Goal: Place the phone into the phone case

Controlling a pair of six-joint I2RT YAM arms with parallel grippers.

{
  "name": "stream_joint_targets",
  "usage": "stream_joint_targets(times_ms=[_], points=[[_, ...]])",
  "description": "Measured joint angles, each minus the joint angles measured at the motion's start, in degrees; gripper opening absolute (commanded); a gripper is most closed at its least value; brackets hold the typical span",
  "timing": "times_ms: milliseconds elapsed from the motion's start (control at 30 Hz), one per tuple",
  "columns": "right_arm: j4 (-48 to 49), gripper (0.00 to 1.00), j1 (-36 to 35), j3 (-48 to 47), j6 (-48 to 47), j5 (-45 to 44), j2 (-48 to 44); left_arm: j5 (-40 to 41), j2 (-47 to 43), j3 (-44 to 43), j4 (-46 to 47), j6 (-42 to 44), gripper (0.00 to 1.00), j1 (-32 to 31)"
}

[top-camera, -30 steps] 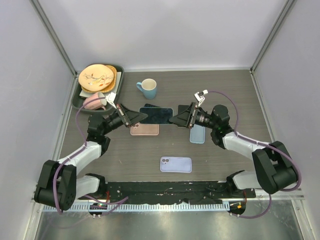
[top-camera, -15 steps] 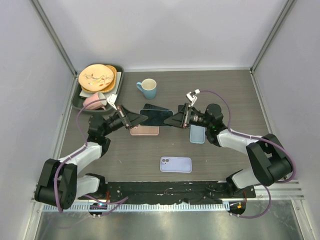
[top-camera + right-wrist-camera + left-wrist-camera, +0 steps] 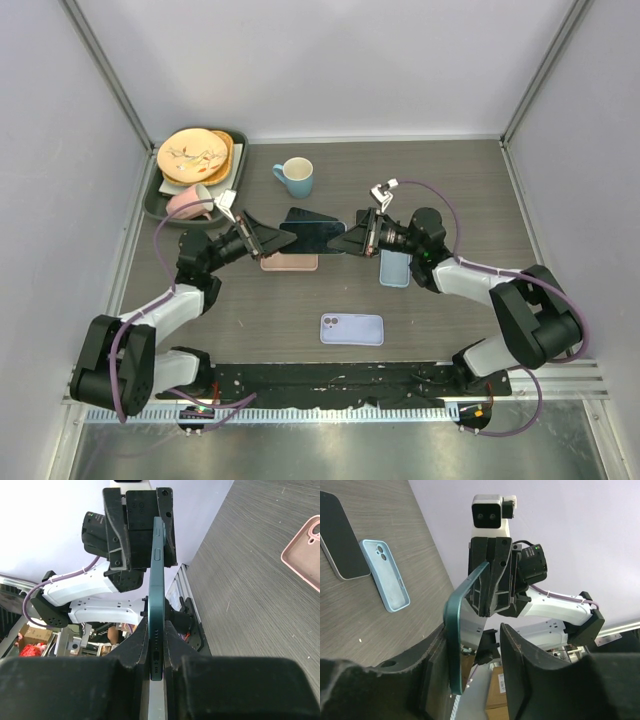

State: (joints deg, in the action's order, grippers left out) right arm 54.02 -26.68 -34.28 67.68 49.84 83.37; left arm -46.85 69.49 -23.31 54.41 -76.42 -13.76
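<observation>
Far left, at the back corner of the table (image 3: pixel 450 180): a dark tray (image 3: pixel 152 203) carried stacked plates (image 3: pixel 193 155), with a pink mug (image 3: pixel 188 203) lying on its side at the tray's near edge.

Left of centre: the left gripper (image 3: pixel 283 238) pointed right, toward the other arm. In the left wrist view its fingers (image 3: pixel 520 675) stood spread. The teal edge of the phone (image 3: pixel 318 232) lay close against one finger, with a clear gap to the other. A pink case (image 3: pixel 289 261) lay flat on the table just below this gripper, and a blue mug (image 3: pixel 297 177) stood upright behind it.

Centre: the phone was off the table and held flat, spanning the gap between the two grippers. A dark flat item (image 3: pixel 300 214) showed partly behind it. Nearer the arm bases, well apart from the rest, lay a lavender case (image 3: pixel 351 329), camera holes at its left end.

Right of centre: the right gripper (image 3: pixel 350 240) pointed left. In the right wrist view its fingers (image 3: pixel 135 650) were pressed against both faces of the phone, pinching its end. A light blue case (image 3: pixel 395 268) lay flat just beneath this gripper.
</observation>
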Motion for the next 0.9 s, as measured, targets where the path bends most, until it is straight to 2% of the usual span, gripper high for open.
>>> stream_joint_targets(times_ms=[200,367,533,600,667,900], points=[[-4.52,0.01,0.00,0.00,-2.73,-0.72,-0.13,-0.66,-1.18,-0.13,-6.29,4.37,0.68,-0.04],[-14.99,0.01,0.00,0.00,-9.38,-2.93,-3.06,3.80,-6.93,-3.02,-25.33,15.30,0.75,-0.09],[-29.44,0.01,0.02,-0.98,-17.79,-8.28,-7.98,14.58,-13.29,-7.41,-43.74,26.58,0.76,-0.11],[-34.07,0.01,0.11,-1.38,-20.28,-10.64,-9.92,19.56,-14.21,-9.05,-50.27,30.03,0.74,-0.11],[-38.84,0.01,0.42,-1.64,-22.69,-13.40,-12.26,26.93,-13.99,-10.97,-58.03,33.31,0.73,-0.11],[-49.79,0.01,2.40,-2.21,-28.85,-19.71,-19.23,41.79,-9.55,-14.32,-72.22,38.05,0.69,-0.11]])
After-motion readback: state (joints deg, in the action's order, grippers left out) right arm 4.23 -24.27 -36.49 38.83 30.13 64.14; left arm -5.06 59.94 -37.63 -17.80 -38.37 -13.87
